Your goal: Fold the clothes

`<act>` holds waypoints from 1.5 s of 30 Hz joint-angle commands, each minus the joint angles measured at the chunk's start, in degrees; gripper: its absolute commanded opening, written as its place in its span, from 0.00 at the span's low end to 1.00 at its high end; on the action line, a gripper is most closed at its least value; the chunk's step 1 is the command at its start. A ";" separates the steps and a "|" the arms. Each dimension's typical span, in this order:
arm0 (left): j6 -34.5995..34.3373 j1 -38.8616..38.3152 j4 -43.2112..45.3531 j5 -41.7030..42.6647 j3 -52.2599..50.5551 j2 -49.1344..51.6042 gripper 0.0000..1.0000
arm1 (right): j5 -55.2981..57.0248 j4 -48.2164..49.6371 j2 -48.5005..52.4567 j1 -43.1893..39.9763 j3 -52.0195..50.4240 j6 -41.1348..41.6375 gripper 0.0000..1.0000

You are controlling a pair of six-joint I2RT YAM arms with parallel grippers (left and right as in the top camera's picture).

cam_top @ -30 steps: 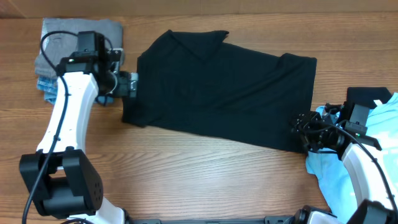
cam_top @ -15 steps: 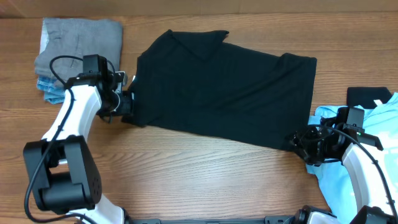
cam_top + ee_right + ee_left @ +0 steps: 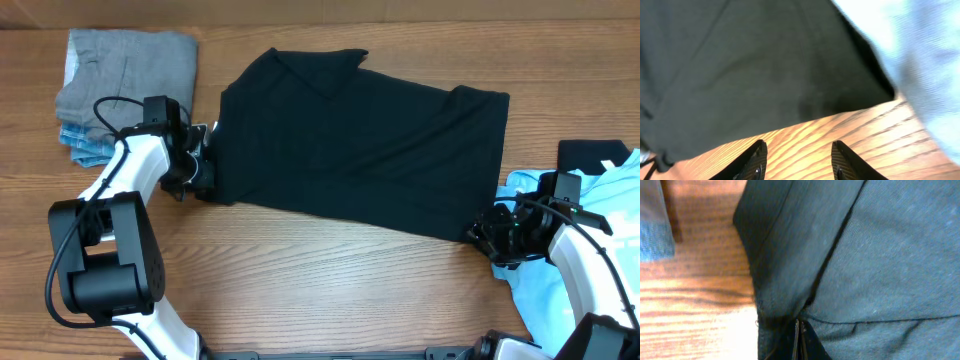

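Finding: black collared shirt spans your arms lengthwise; left jaws clamp its left corner, right jaws parted, empty, beside its right corner.

Wooden table is carrying everything, its brown grain running left to right. Bare wood is showing along the near side and the far edge. Light is glaring off it in both wrist views.
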 commanded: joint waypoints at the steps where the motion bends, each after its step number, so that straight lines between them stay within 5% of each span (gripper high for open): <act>1: -0.35 1.73 -1.66 -1.70 1.09 0.15 0.04 | 7.58 -0.13 1.92 0.28 -1.38 2.32 0.46; 13: -0.83 5.20 -7.23 -1.57 4.37 0.07 0.04 | 2.51 8.63 8.59 0.28 -2.29 -0.63 0.54; 15: -0.83 5.20 -7.78 -1.60 4.37 0.04 0.04 | -0.92 9.29 8.57 0.28 -2.29 -0.94 0.39; 18: -0.81 5.27 -9.53 -1.66 4.72 0.04 0.04 | 0.24 5.38 8.50 0.28 -2.08 -1.66 0.04; 27: -3.37 6.69 -15.69 -7.65 8.96 0.04 0.04 | 19.96 -10.56 8.50 0.17 4.83 4.81 0.04; 28: -3.37 6.99 -16.24 -7.61 9.38 0.04 0.04 | 20.55 -11.37 8.50 0.17 5.51 4.79 0.06; 31: -3.37 7.26 -18.05 -7.34 10.08 0.04 0.06 | 20.98 -12.39 8.50 0.17 6.93 4.52 0.32; 34: -3.37 6.99 -19.69 -6.03 10.10 0.04 0.28 | 21.59 -12.57 8.50 0.15 8.50 4.07 0.44; 38: -3.37 6.97 -21.49 -5.90 10.12 0.04 0.48 | 21.22 -12.96 8.50 0.17 10.71 4.02 0.48; 45: -3.10 6.97 -21.51 -1.09 12.70 0.04 0.49 | 10.08 -7.32 8.57 0.26 11.41 -5.07 0.47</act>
